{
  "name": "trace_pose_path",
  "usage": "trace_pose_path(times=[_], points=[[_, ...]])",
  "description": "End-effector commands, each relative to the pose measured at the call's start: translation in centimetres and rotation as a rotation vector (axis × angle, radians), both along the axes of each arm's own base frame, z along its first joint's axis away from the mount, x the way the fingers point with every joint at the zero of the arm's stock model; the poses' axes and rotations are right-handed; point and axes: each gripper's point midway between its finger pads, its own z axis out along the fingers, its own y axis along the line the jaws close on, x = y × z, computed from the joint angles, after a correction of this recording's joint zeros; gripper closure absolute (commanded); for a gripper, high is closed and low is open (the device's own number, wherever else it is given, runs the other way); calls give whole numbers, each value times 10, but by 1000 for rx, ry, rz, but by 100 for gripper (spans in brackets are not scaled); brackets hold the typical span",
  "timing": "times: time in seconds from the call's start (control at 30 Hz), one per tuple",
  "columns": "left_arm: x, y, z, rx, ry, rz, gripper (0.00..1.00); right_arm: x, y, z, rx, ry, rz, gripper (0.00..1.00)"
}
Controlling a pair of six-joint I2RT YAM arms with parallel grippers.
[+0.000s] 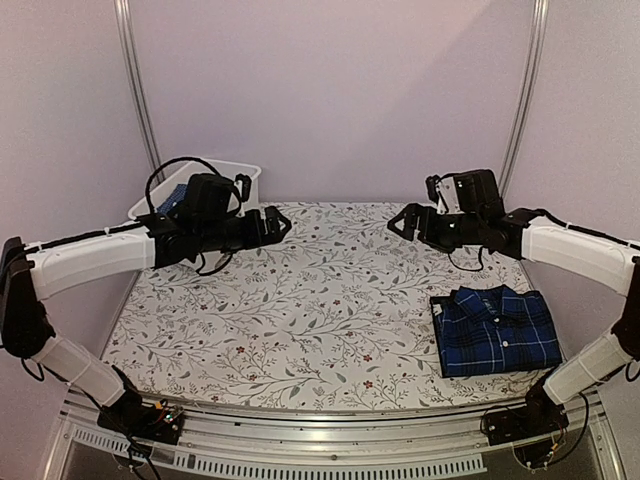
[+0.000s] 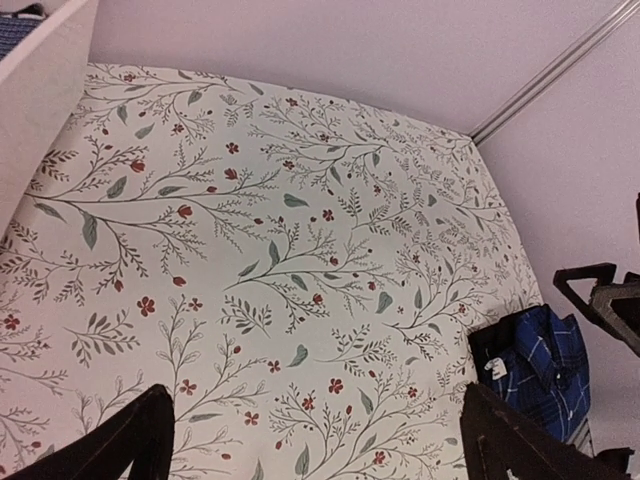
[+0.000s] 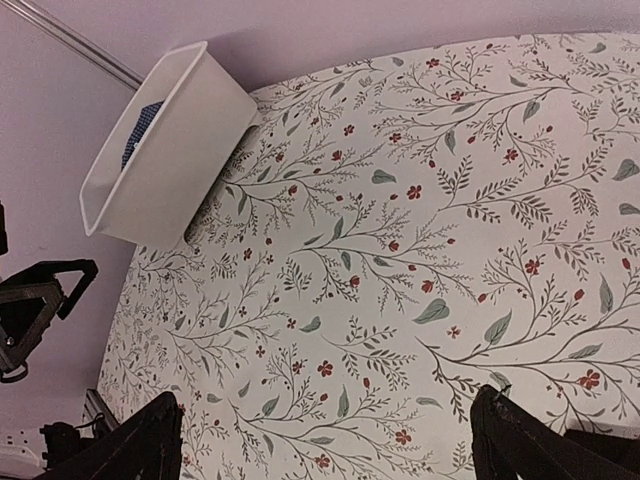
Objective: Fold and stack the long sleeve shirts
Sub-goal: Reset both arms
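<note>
A navy-and-blue plaid shirt [image 1: 497,331] lies folded flat at the front right of the table, collar toward the back. A strip of black cloth [image 1: 438,304] shows along its left edge, under it. The left wrist view catches the plaid shirt [image 2: 541,366] at its right edge. My left gripper [image 1: 283,222] hovers over the back left of the table, open and holding nothing. My right gripper [image 1: 395,222] hovers over the back right, facing the left one, also open with nothing in it. In each wrist view only floral tablecloth lies between the fingertips [image 2: 135,440] [image 3: 135,445].
A white plastic bin [image 1: 238,172] stands at the back left corner with some blue cloth [image 3: 141,124] inside. The bin's wall [image 2: 42,95] is close to my left gripper. Metal frame posts rise at both back corners.
</note>
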Motion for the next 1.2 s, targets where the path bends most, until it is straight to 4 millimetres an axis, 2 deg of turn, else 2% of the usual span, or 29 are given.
trace_pose_path(times=[0.0,0.1,0.23,0.57,0.87,1.17], points=[[8,3,41,-2,-124,-17,0,12,-8,53,-4,-187,-45,1],[8,4,55,-1,-170,-21,0,10,-18,80,10,-280,-83,1],[7,9,68,8,-220,-17,0,4,-32,105,18,-387,-123,1],[3,20,82,18,-271,10,0,-4,-68,134,-21,-511,-262,1],[-3,28,88,-6,-310,31,0,-16,-83,139,-47,-553,-293,1],[-3,29,87,-14,-311,35,0,-23,-83,133,-32,-548,-280,1]])
